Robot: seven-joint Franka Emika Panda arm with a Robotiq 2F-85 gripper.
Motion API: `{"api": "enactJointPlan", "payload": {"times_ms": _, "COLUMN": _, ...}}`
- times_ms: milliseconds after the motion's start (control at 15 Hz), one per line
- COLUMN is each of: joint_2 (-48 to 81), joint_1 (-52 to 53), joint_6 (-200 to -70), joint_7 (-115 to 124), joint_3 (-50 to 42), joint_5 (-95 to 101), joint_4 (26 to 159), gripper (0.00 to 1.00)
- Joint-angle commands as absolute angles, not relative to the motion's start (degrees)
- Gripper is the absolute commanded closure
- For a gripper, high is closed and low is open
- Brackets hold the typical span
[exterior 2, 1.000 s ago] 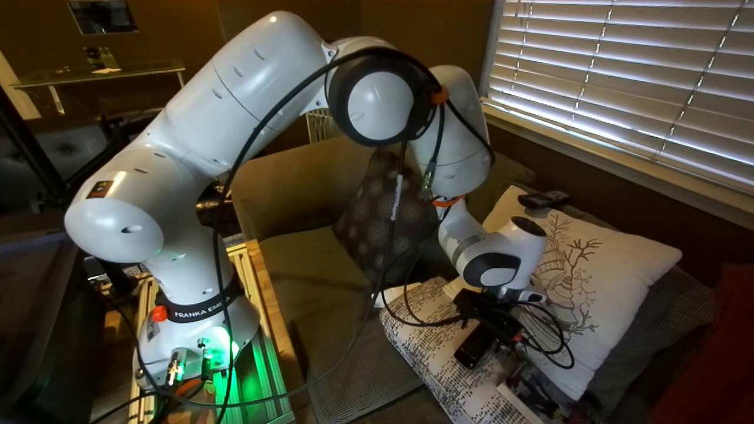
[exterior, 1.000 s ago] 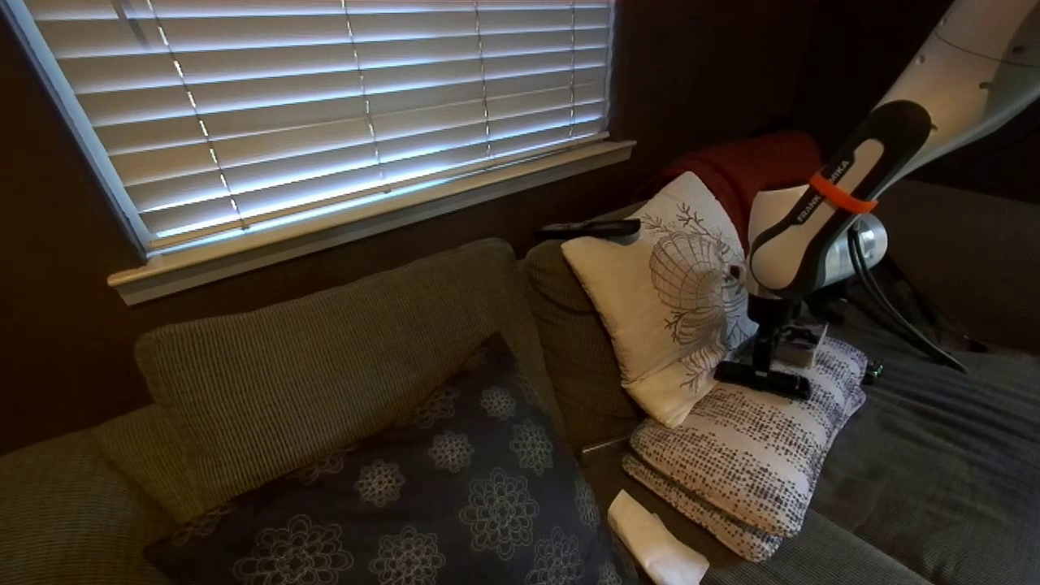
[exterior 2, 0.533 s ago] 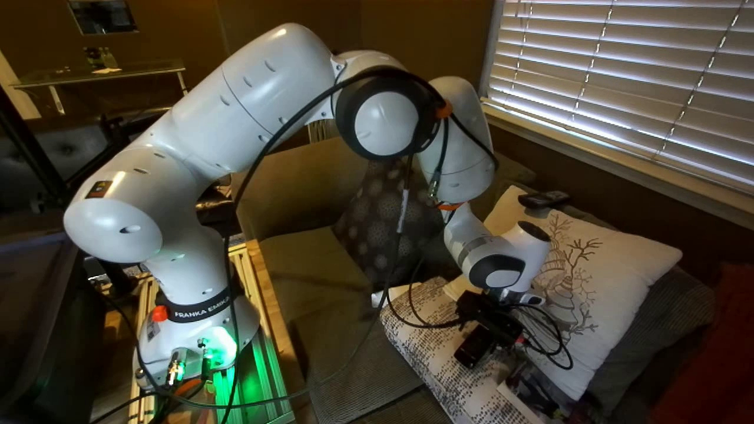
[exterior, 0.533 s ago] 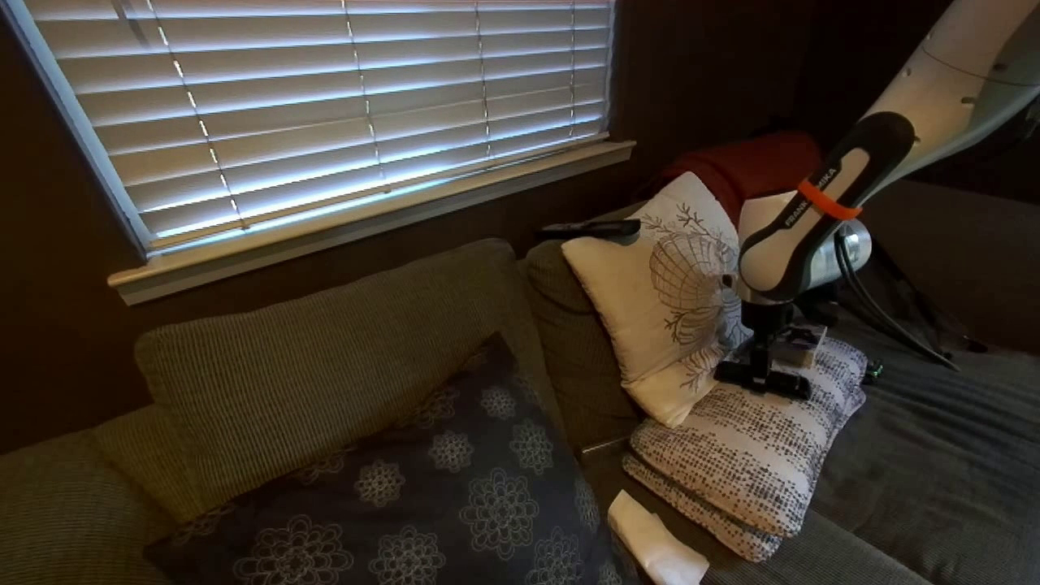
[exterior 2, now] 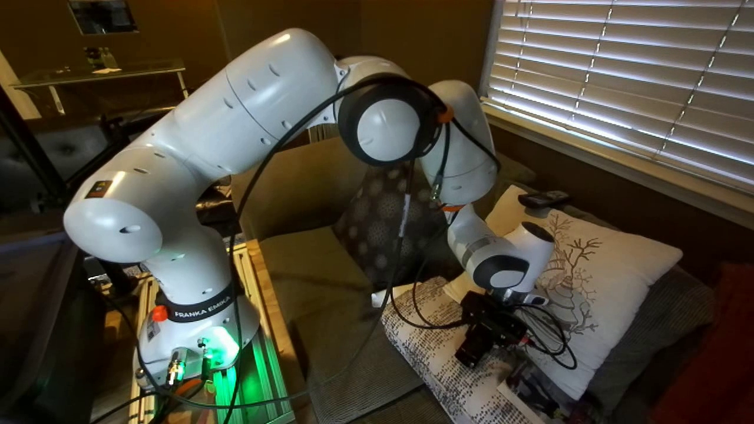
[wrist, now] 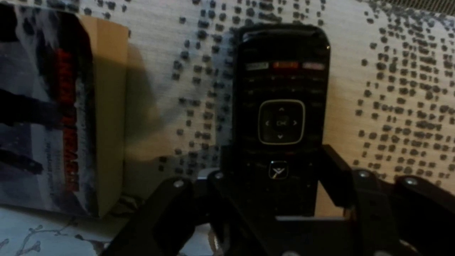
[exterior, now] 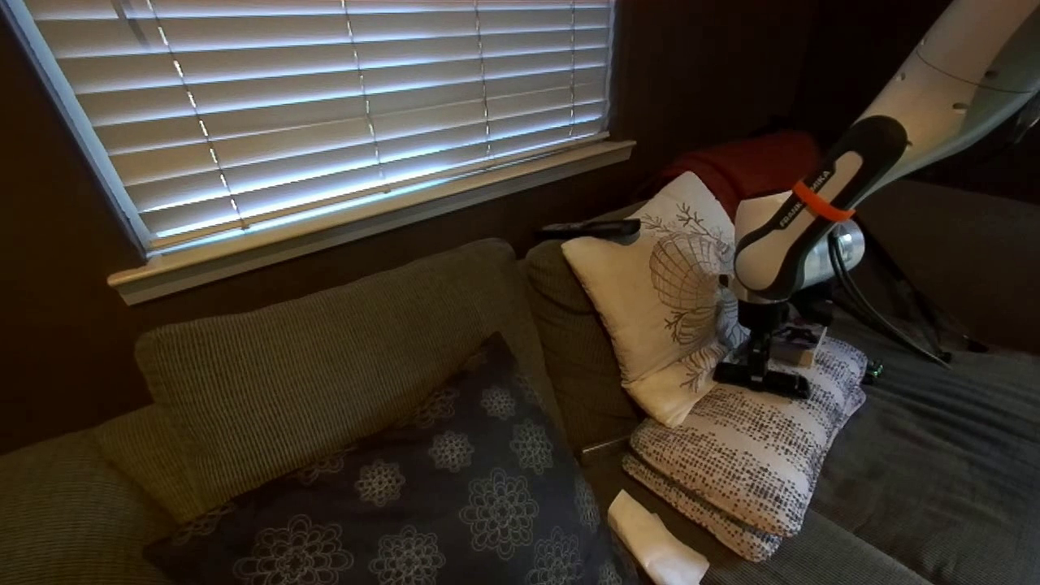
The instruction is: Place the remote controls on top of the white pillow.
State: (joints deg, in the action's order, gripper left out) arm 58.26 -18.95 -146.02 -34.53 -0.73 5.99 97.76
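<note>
A black remote control [wrist: 284, 85] lies on a white pillow with dark dots. My gripper [wrist: 277, 156] is shut on it, its fingers [wrist: 336, 174] against both long sides of its lower half. From outside, the same gripper [exterior: 760, 374] points down over this remote, which rests flat on the dotted pillow. Another black remote control [exterior 2: 543, 199] lies at the top edge of the white pillow [exterior 2: 624, 253], beside the sofa back. That white pillow [exterior: 682, 268] has a grey-brown shell and coral print and leans against the sofa back, behind the gripper.
A thick paperback book [wrist: 42, 124] lies on the dotted pillow [exterior: 731, 447], close beside the gripper. A dark floral cushion [exterior: 447, 496] and a folded white cloth or paper [exterior: 658, 540] are on the sofa. The window sill [exterior: 374, 211] runs behind the sofa back.
The arm has come down a little toward the dotted pillow, and the gripper has shut on the remote. Both remotes stay in about the same places.
</note>
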Motion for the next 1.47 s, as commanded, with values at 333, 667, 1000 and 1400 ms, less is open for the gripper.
{"api": "enactJointPlan", "payload": {"times_ms": 333, "joint_2": 52.39, "joint_1": -19.18, "joint_6": -145.14, "joint_7": -36.19, "joint_3": -0.09, "joint_5": 7.36, "joint_4": 103.98, "gripper": 0.65}}
{"api": "enactJointPlan", "payload": {"times_ms": 667, "joint_2": 44.92, "joint_1": -18.41, "joint_6": -146.96, "joint_7": -36.25, "joint_3": -1.33, "joint_5": 8.27, "joint_4": 112.72, "gripper": 0.65}}
{"api": "enactJointPlan", "payload": {"times_ms": 1000, "joint_2": 36.65, "joint_1": -18.49, "joint_6": -149.87, "joint_7": -35.79, "joint_3": -2.31, "joint_5": 8.88, "joint_4": 120.73, "gripper": 0.65}}
{"api": "enactJointPlan", "payload": {"times_ms": 1400, "joint_2": 22.89, "joint_1": -21.04, "joint_6": -153.47, "joint_7": -38.8, "joint_3": -0.36, "joint_5": 6.04, "joint_4": 129.0, "gripper": 0.65}}
